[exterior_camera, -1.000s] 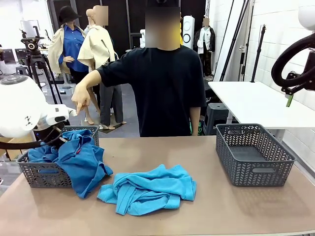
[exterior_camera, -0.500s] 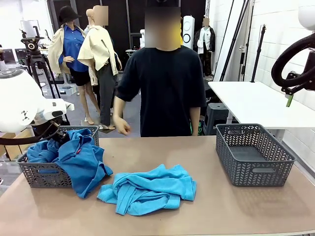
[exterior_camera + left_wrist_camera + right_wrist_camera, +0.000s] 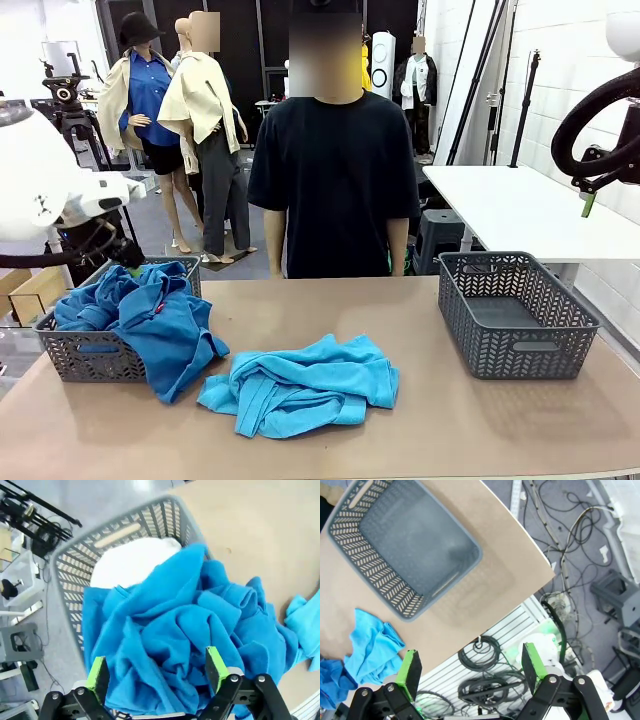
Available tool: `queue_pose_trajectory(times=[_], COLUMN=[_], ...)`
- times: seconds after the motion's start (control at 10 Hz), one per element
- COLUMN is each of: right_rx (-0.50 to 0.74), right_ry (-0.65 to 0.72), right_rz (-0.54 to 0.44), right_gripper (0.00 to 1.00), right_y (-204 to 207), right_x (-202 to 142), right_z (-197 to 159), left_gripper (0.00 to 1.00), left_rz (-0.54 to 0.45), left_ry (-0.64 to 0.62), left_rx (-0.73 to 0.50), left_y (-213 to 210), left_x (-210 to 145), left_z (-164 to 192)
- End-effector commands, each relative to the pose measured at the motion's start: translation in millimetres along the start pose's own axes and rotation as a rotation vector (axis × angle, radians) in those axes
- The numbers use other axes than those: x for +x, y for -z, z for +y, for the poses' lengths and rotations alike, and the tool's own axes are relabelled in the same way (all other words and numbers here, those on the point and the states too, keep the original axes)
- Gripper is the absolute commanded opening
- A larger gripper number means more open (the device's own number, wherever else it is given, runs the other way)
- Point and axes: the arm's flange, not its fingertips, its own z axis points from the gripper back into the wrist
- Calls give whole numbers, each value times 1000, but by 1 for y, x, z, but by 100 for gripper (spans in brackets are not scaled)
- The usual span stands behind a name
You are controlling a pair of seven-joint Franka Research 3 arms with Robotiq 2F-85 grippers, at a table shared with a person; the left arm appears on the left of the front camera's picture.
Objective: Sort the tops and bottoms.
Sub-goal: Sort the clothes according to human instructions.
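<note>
Royal-blue tops (image 3: pixel 150 320) are piled in the grey left basket (image 3: pixel 95 362), and one with a small red logo hangs over its near rim onto the table. In the left wrist view a white top (image 3: pixel 130 562) lies under the royal-blue ones (image 3: pixel 170 630). My left gripper (image 3: pixel 157 672) hovers open just above that pile with nothing between its fingers; in the front view it (image 3: pixel 125 255) is over the basket's back. A sky-blue top (image 3: pixel 300 385) lies crumpled mid-table. High off the table's right end, my right gripper (image 3: pixel 470 672) is open and empty. The bottoms are out of view.
At the right of the table stands an empty grey basket (image 3: pixel 515 345), also seen from above (image 3: pixel 350 545). A person in a black T-shirt (image 3: pixel 335 180) stands at the far edge, arms down. Beyond the table's right edge the floor (image 3: pixel 570 545) is strewn with cables.
My left gripper has opened, let go of the royal-blue top and lifted a little above the basket. The person's outstretched arm has dropped to their side. The right arm is unmoved.
</note>
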Motion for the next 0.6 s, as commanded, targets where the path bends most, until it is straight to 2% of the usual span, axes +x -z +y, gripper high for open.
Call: queue_pose_trajectory(times=[0.0, 0.2, 0.5], right_rx=[1, 1, 1], right_ry=[-7, -7, -7], right_rz=[6, 6, 6], right_gripper=[100, 100, 100], right_y=[-1, -1, -1], right_x=[0, 0, 0], right_z=[0, 0, 0], left_gripper=[100, 100, 100], left_rz=[-15, 25, 41], left_ry=[-17, -44, -176], left_rx=[45, 111, 75], left_y=[-19, -43, -63], left_x=[13, 26, 9], left_z=[23, 65, 146])
